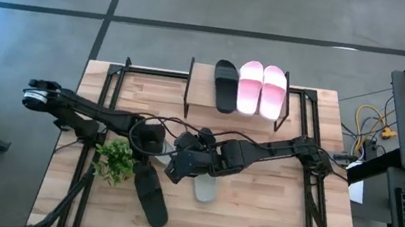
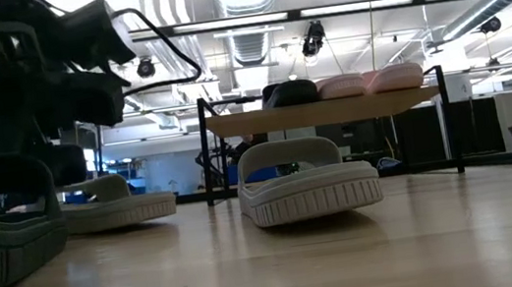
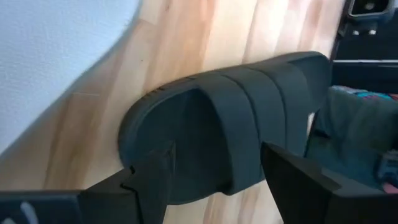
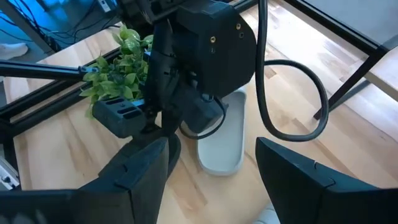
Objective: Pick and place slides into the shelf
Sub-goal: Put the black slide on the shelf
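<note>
A black slide point(image 1: 151, 197) lies sole-down on the table beside a small plant. My left gripper point(image 3: 214, 180) is open just over it, one finger on either side of its strap point(image 3: 249, 118). Two grey slides rest on their soles: one point(image 1: 206, 190) stands free near the table's middle, the other point(image 4: 221, 140) lies under the left arm's wrist. My right gripper point(image 4: 211, 180) is open and hovers right of the left gripper, touching nothing. The shelf point(image 1: 202, 90) at the far edge carries a black slide point(image 1: 225, 85) and two pink slides point(image 1: 261, 88) on its top board. My left gripper comes at the black slide from above, with its fingers point(image 3: 152, 177) close beside the sole's edge point(image 3: 134, 134). Whether they touch it I cannot tell. The slide lies flat on the table.
A small green plant point(image 1: 114, 161) stands just left of the black slide and close to the left gripper. The two arms are close together near the table's middle. Bare wood shows toward the near right corner point(image 1: 275, 217). The shelf's lower tier point(image 2: 337, 153) shows open space.
</note>
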You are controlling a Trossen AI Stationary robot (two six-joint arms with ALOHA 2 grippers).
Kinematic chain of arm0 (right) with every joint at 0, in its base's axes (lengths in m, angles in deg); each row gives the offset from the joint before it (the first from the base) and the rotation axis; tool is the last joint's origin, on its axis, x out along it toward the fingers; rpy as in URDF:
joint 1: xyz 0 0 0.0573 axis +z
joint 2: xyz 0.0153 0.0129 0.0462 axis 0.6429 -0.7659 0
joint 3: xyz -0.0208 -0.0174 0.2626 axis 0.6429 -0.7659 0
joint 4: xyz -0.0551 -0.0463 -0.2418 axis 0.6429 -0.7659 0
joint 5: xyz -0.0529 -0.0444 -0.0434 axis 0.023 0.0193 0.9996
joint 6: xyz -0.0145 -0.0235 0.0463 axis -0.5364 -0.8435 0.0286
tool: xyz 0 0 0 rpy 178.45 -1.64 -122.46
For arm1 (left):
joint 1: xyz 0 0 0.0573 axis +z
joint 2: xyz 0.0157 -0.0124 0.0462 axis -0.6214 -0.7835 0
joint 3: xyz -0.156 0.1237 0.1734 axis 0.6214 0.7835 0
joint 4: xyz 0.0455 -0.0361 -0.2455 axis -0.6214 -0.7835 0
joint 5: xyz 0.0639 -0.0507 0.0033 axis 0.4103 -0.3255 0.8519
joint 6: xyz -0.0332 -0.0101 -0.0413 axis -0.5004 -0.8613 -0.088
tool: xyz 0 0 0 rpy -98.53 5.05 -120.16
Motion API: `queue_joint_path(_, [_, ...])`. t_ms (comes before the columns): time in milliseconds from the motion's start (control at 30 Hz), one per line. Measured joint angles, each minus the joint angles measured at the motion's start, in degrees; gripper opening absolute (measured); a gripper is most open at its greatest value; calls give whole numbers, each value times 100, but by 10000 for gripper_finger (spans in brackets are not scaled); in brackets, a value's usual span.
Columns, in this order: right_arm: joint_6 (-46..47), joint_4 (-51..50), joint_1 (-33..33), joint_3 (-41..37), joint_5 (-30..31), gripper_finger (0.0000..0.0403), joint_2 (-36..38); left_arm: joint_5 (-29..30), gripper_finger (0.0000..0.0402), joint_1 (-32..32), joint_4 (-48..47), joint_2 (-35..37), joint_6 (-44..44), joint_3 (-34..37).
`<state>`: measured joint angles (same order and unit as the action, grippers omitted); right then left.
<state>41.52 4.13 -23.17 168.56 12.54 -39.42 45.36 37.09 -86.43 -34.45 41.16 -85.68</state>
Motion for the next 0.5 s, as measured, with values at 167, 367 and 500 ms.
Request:
queue_joint_path(167, [0,0,0,0,2,233,0,-369,223,-15,139,-128,-26,1])
queue_joint_path(367, [0,2,0,0,2,232,0,-557,223,-67,213,-282,-24,2])
queue_joint_path(500, [2,2,0,-2,1,232,0,-499,223,-115,406,-356,-25,4])
